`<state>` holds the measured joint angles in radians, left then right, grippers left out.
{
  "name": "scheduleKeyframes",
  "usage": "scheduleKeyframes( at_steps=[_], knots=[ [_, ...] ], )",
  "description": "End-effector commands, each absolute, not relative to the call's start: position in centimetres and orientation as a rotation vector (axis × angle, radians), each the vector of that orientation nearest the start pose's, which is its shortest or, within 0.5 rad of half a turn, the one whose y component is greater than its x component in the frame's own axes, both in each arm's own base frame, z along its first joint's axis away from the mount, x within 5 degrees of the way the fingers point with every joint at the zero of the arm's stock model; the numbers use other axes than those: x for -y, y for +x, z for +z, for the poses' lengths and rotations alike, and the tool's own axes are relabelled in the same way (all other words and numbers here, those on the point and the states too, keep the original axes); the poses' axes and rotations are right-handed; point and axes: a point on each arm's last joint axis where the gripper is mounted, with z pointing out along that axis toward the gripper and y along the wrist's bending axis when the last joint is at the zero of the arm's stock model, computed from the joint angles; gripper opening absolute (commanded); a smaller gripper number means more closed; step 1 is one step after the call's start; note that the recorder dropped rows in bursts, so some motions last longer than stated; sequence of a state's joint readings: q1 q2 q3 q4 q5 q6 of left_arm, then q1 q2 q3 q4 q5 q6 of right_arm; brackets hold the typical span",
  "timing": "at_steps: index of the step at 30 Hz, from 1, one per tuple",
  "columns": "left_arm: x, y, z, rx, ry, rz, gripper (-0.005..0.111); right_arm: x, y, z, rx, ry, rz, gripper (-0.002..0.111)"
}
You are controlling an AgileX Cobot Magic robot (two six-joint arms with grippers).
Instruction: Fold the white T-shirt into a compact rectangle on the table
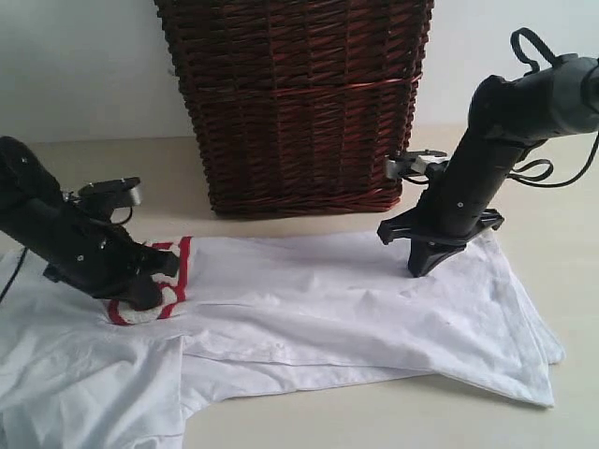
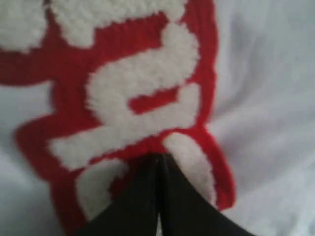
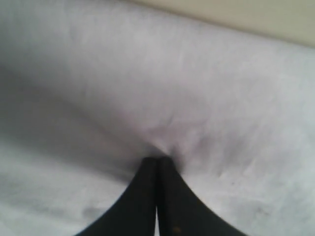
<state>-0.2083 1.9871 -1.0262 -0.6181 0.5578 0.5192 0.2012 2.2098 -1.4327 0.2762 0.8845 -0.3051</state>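
The white T-shirt (image 1: 328,299) lies spread and partly folded across the table (image 1: 573,281), its red-outlined fuzzy lettering (image 1: 176,279) at the left. My left gripper (image 1: 145,297) is down on that lettering, fingers together and pinching the cloth; the left wrist view shows its tips (image 2: 158,156) meeting at the red edge of the letters (image 2: 142,93). My right gripper (image 1: 418,269) stands on the shirt's far right part. In the right wrist view its tips (image 3: 157,158) are shut, with the white cloth (image 3: 197,98) puckering at them. The neck tag is not visible.
A tall dark brown wicker basket (image 1: 295,103) stands at the back centre, just behind the shirt's far edge. A strip of beige table (image 3: 246,14) shows beyond the cloth in the right wrist view. A sleeve (image 1: 84,393) lies at the front left.
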Motion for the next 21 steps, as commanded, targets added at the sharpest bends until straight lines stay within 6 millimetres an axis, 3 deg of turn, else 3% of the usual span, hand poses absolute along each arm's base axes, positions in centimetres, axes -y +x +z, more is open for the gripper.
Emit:
scheduleKeyframes(
  at_steps=[1, 5, 8, 13, 17, 21],
  knots=[
    [7.2, 33.1, 7.7, -3.018, 0.237, -0.354, 0.000, -8.0, 39.2, 5.6, -3.124, -0.669, 0.078, 0.000],
    [7.1, 33.1, 8.6, -3.014, 0.240, -0.365, 0.000, -6.7, 39.7, 5.7, -3.117, -0.589, -0.148, 0.000],
    [7.1, 33.2, 10.5, -2.957, 0.247, -0.364, 0.000, -6.1, 39.9, 5.8, -3.102, -0.579, -0.258, 0.000],
    [6.8, 32.7, 14.1, -2.890, 0.350, -0.316, 0.003, -6.0, 40.0, 5.9, -3.088, -0.557, -0.278, 0.000],
    [6.4, 31.7, 14.0, -2.990, 0.483, -0.275, 0.015, -6.3, 40.3, 6.9, -3.046, -0.536, -0.250, 0.000],
    [6.1, 31.1, 13.0, -3.085, 0.544, -0.249, 0.033, -7.3, 40.7, 9.4, -2.966, -0.485, -0.132, 0.000]
  ],
)
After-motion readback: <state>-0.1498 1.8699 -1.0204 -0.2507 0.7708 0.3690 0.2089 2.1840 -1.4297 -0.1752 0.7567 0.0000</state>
